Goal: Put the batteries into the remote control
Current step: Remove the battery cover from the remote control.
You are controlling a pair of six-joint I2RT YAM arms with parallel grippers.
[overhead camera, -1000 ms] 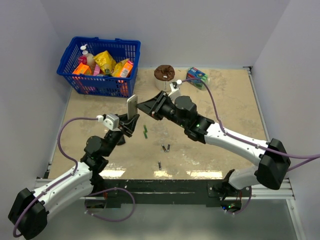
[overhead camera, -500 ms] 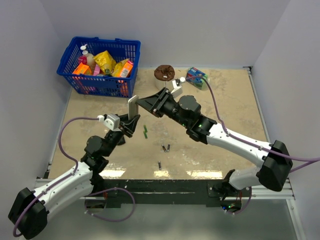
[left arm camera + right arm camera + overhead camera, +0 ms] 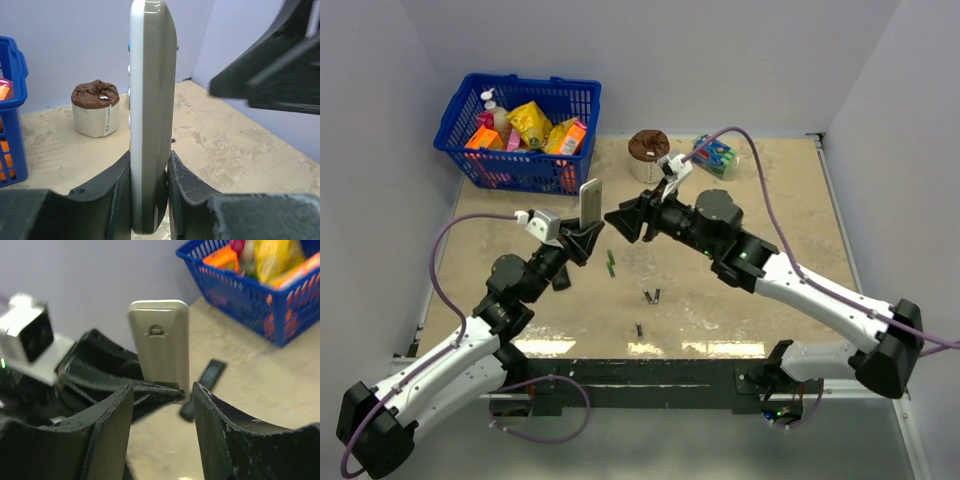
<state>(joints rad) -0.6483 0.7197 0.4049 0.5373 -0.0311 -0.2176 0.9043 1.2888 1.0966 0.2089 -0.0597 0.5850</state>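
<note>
1. Two pincers are meeting above the left-centre of the worktop [image 3: 700, 312]. The left pincer [image 3: 582, 238] is clamping the remote control [image 3: 590, 200] by its lower end and holding it upright in the air.
2. Main change: the right pincer [image 3: 620, 218] is opening. A second ago it was narrower and nosed right up to the remote. Now its jaws are standing at a medium gap just beside the remote, gripping nothing.
3. The left arm is also shifting. The remote is sitting slightly higher and further from the arm bases than a second ago, in the same grip.
4. The right wrist view is showing the remote's grey back facing the right pincer. The battery cover [image 3: 159, 357] is still on and the latch [image 3: 156, 331] is looking closed.
5. The batteries [image 3: 651, 295] are lying on the worktop where they were. A pair is near the centre and one more is closer to the bases, all well apart from both pincers.
6. Read: the right pincer is probably backing off to re-approach the latch. With the cover not off, loading is not starting yet.
7. Next likely need: the right pincer catching the latch while the left is keeping the remote steady. Slip risk is looking real on that smooth back.
</note>
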